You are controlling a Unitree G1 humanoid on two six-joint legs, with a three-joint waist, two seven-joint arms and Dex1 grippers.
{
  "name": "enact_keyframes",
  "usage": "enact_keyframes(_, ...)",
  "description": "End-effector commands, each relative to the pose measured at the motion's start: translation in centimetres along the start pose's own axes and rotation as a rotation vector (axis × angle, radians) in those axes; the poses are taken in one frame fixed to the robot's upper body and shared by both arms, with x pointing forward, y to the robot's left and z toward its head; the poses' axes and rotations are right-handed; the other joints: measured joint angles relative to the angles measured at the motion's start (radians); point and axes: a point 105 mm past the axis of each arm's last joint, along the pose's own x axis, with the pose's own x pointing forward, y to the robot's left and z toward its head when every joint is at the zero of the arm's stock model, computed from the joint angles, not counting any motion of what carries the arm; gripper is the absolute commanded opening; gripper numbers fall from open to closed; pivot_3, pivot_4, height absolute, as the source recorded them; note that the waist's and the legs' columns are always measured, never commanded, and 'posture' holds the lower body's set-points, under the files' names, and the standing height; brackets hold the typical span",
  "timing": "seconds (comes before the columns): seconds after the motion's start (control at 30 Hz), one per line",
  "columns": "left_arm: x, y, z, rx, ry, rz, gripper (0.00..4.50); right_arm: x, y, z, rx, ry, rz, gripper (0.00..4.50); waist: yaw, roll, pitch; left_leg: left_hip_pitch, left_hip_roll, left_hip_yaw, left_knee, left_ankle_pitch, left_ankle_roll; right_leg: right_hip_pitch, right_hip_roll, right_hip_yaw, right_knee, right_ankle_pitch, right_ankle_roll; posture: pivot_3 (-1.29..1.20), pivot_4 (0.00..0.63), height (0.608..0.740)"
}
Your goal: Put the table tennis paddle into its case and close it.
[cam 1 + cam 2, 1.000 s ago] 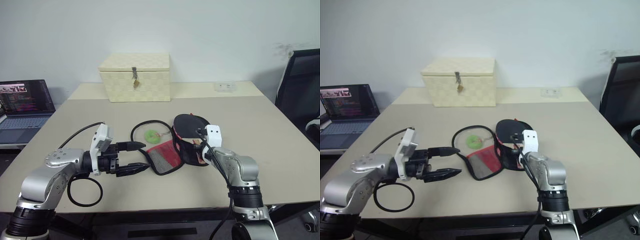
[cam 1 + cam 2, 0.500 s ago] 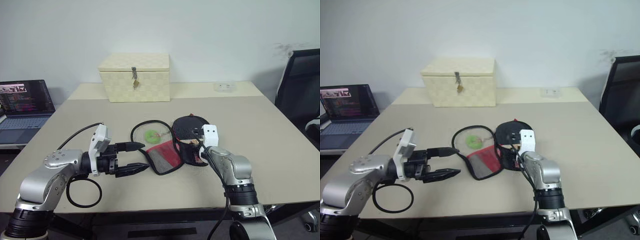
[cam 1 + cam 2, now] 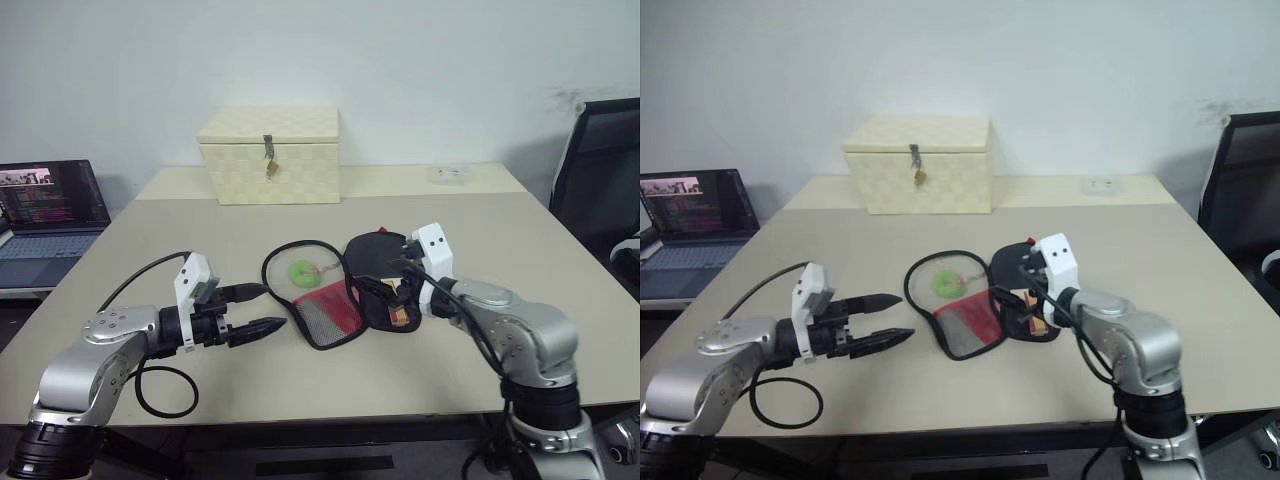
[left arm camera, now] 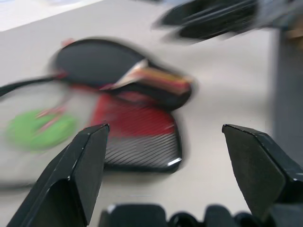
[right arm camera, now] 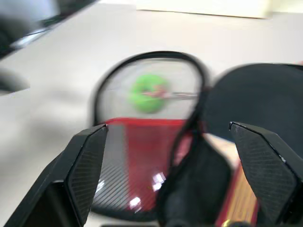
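Two grippers, both with jaws apart and nothing between them. Your right gripper (image 3: 375, 283) hangs just above the round-headed table tennis paddle with its black rubber face, red edge and light wooden handle (image 3: 378, 258); your left gripper (image 3: 255, 310) sits off to the side, just short of the case's near flap, tips aimed at it.

That paddle lies flat under your right fingers, already resting on the paddle-shaped soft black fabric zip case with the red panel and mesh pocket (image 3: 328, 309). Its head points away from you, the striped handle (image 4: 163, 80) comes back toward your right wrist, so the long axis runs roughly along your right fingers. The case is splayed open, and its zip edge loops out past your left fingertips around the small green charm (image 3: 302, 270).

The paddle looks light and stiff, the rubber grippy: take it by the wooden handle, not the face. The case, I'd judge, is limp and will fold and drag, so pin one flap with your left gripper while the right seats the paddle.
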Motion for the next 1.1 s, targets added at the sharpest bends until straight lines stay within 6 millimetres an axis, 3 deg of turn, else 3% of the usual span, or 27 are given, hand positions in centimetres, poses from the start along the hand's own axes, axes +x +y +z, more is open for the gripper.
enact_keyframes(0.03, -0.3, 1.5, -0.4, 0.053, 0.037, 0.067, 2.81, -1.7, 1.5, 2.3, -0.06, -0.06, 0.139, 4.5, 0.001, 0.0, 0.0, 0.0, 0.0, 0.0, 0.0, 0.0, 0.0, 0.0, 0.0, 0.0, 0.0, 0.0, 0.0, 0.0, 0.15, 0.74)
enact_keyframes(0.23, -0.1, 4.1, -2.6, 0.025, 0.148, 0.191, 0.58, -3.7, 2.7, 3.1, -0.104, -0.06, 0.269, 4.5, 0.002, 0.0, 0.0, 0.0, 0.0, 0.0, 0.0, 0.0, 0.0, 0.0, 0.0, 0.0, 0.0, 0.0, 0.0, 0.0, 0.15, 0.74)
enact_keyframes(0.3, 0.2, 5.0, -3.1, 0.023, 0.174, 0.238, 0.04, -3.7, 2.6, 3.1, -0.111, -0.055, 0.267, 4.5, 0.002, -0.001, 0.0, 0.0, -0.001, 0.0, 0.0, 0.0, 0.0, 0.0, 0.0, 0.0, 0.0, 0.0, 0.0, 0.0, 0.15, 0.74)
enact_keyframes(0.47, 2.2, 6.3, -3.8, 0.035, 0.187, 0.302, 0.04, -3.5, 2.3, 3.1, -0.108, -0.057, 0.247, 4.5, 0.007, -0.001, 0.0, -0.001, -0.001, 0.0, 0.001, 0.0, 0.0, 0.0, 0.0, -0.001, 0.0, 0.0, -0.001, 0.0, 0.15, 0.74)
enact_keyframes(0.77, 6.9, 5.8, -3.7, 0.019, 0.119, 0.254, 0.04, -3.6, 1.9, 3.0, -0.113, -0.054, 0.211, 4.5, 0.012, -0.001, -0.001, -0.001, -0.002, -0.001, 0.001, 0.0, 0.0, 0.0, 0.0, -0.001, 0.0, 0.002, -0.002, 0.0, 0.15, 0.74)
enact_keyframes(0.83, 8.1, 5.3, -2.6, 0.03, 0.08, 0.226, 0.04, -3.6, 1.6, 3.1, -0.101, -0.063, 0.197, 4.5, 0.014, -0.001, -0.001, -0.001, -0.002, 0.0, 0.001, 0.0, 0.0, 0.0, 0.0, -0.001, 0.0, 0.002, -0.002, 0.0, 0.15, 0.74)
enact_keyframes(1.1, 13.5, 3.2, 6.3, 0.114, -0.141, 0.111, 0.04, -4.9, -0.5, 3.8, -0.082, -0.077, 0.107, 4.5, 0.032, -0.002, -0.001, -0.003, -0.004, -0.002, 0.003, 0.0, 0.0, 0.001, 0.0, -0.003, 0.0, 0.002, -0.001, 0.0, 0.15, 0.74)
